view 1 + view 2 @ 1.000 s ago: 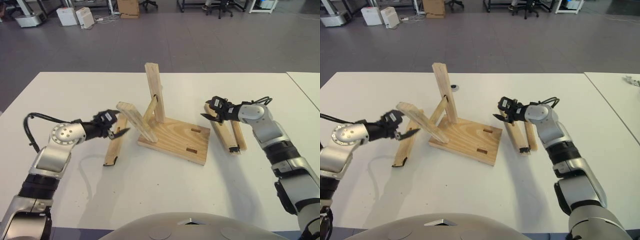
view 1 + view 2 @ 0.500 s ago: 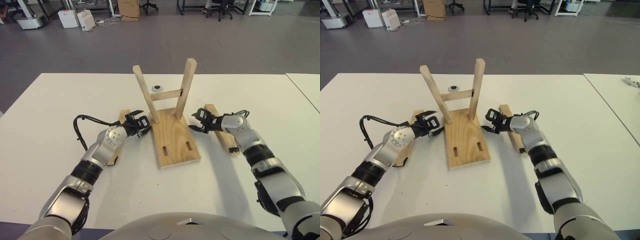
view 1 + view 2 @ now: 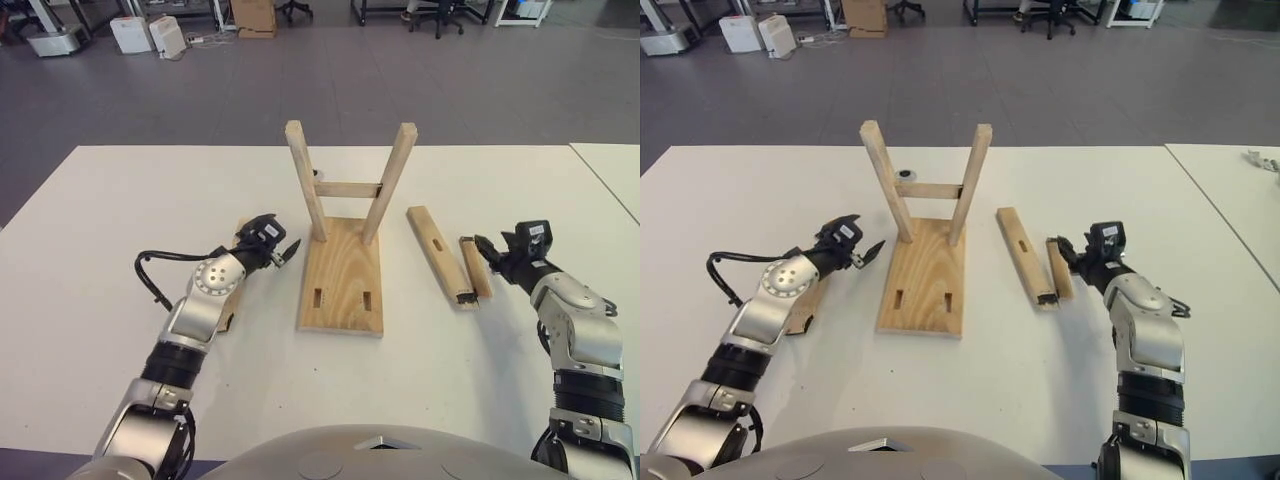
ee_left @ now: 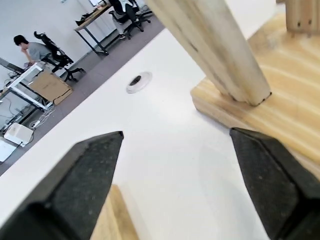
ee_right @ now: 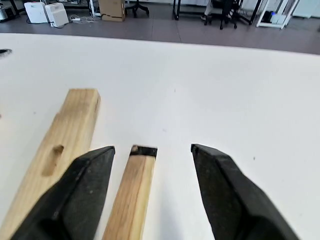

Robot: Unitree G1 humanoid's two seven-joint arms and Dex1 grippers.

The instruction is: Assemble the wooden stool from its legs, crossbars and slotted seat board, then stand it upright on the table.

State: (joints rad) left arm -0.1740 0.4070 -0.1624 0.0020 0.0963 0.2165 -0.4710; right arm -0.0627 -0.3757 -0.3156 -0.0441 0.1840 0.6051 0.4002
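Observation:
The slotted seat board [image 3: 342, 285] lies flat mid-table with two legs [image 3: 305, 180] [image 3: 391, 183] standing up from its far end, joined by a crossbar [image 3: 348, 190]. My left gripper [image 3: 284, 250] is open just left of the board, near the left leg's foot [image 4: 225, 55]. Right of the board lie a loose leg [image 3: 434, 255] and a short crossbar [image 3: 473, 268]. My right gripper [image 3: 488, 250] is open at the far end of that crossbar [image 5: 134, 197], fingers [image 5: 85, 190] on either side without touching. Another wooden piece [image 3: 226, 318] lies under my left forearm.
A small round fitting [image 3: 905, 174] sits in the tabletop behind the legs. A second white table [image 3: 612, 170] stands at the right. The white table [image 3: 120, 200] has free room along the left, front and far right.
The seat board with its two legs went from askew to squared up. My right gripper drew back from the board to the short crossbar. My left gripper backed slightly off the board.

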